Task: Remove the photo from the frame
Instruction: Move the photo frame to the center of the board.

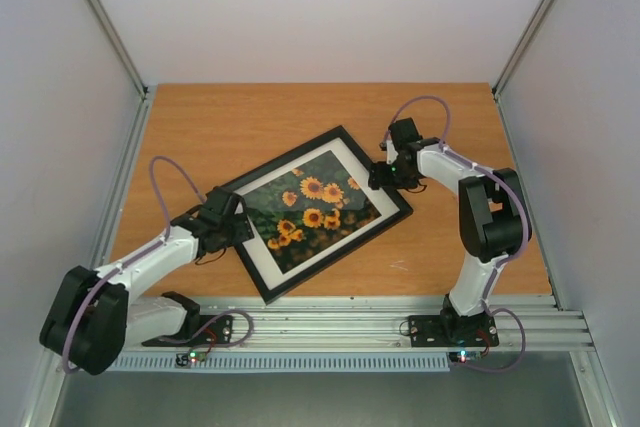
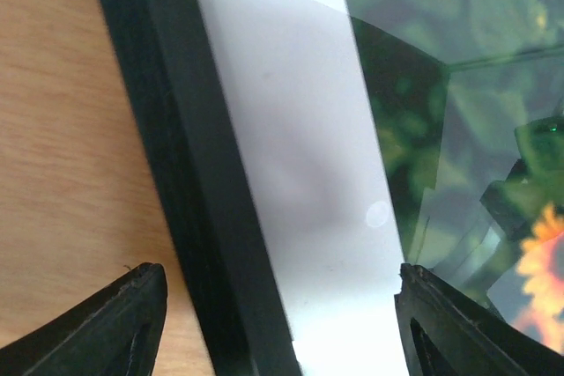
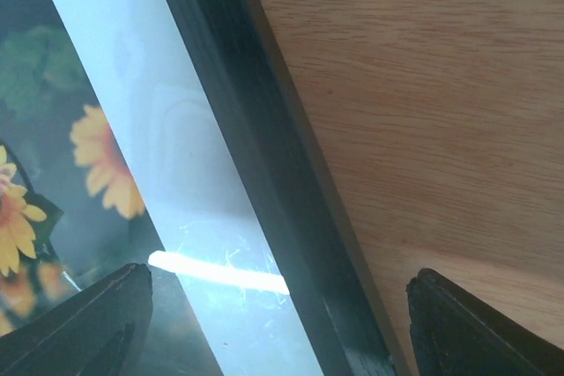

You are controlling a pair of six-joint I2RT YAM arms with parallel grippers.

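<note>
Tabletop [image 1: 200, 127]: frame [image 1: 340, 257] lies diagonal, photo [image 1: 315, 209] inside. Your left gripper [image 1: 240, 225] and right gripper [image 1: 385, 175], both spread, straddle its 2 short ends.

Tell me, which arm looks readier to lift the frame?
Right, narrowly. Both open grippers straddle a short side of the frame, but the right gripper sits near mid-edge, while the left gripper is nearer a corner.

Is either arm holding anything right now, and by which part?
Nothing is held: left gripper and right gripper are both open, each straddling an edge of the frame.
</note>
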